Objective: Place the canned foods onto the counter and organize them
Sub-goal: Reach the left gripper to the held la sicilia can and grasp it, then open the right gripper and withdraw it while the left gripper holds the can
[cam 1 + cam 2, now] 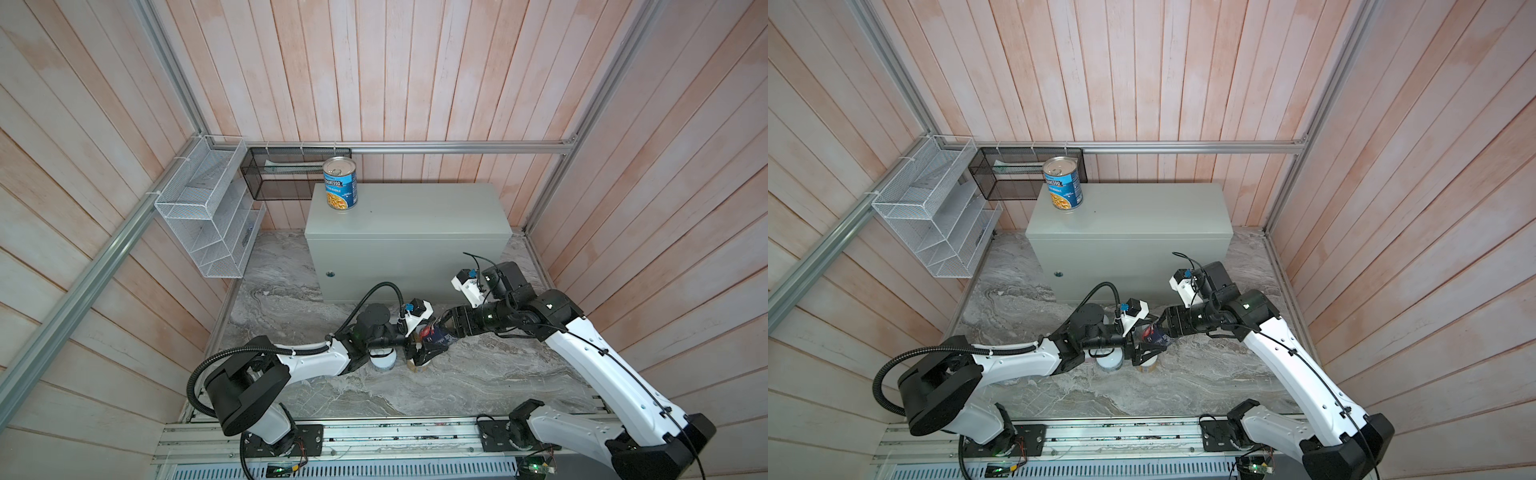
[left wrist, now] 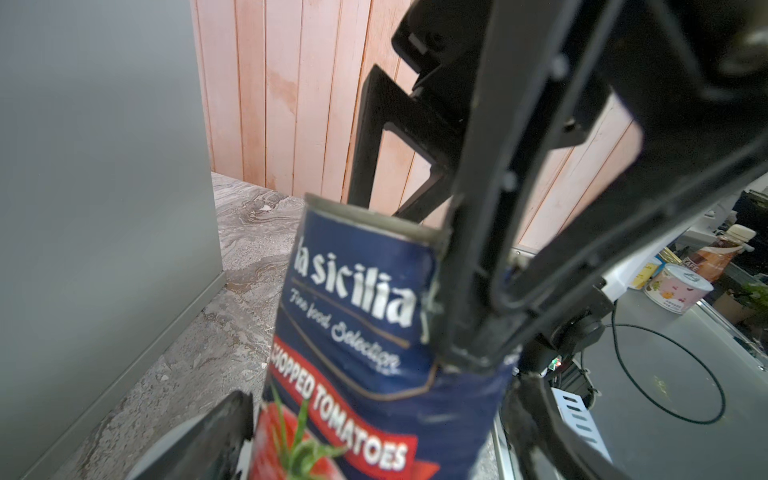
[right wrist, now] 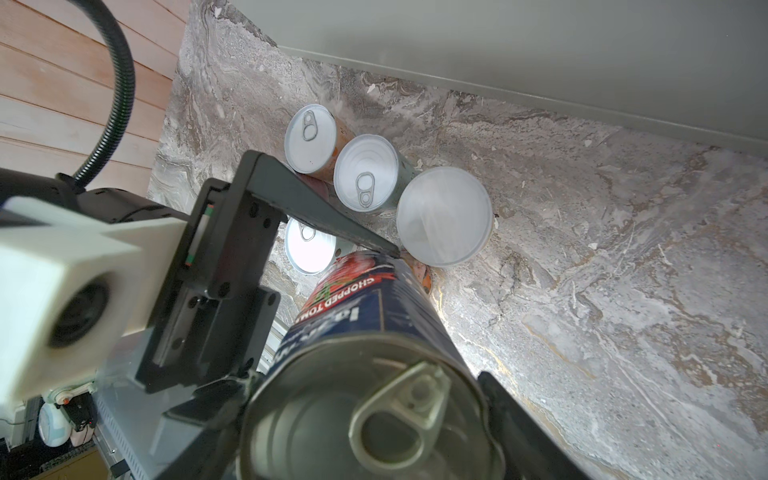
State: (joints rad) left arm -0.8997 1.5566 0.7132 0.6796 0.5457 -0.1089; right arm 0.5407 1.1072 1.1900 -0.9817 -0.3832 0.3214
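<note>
Hanging tilted at 6 o'clock of the grey box surface, the navy tomato can is clamped near its lid by our right claw, while our left claw spreads wide around its base. One light-blue can stands at the box's 10 o'clock corner. We count three pull-tab cans and a white-lidded can on the marble surface; most of the job, we judge, lies ahead.

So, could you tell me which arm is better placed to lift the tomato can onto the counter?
Probably left: the right tool grips the tomato can, while the left tool stands open around it, about to take it over.
</note>
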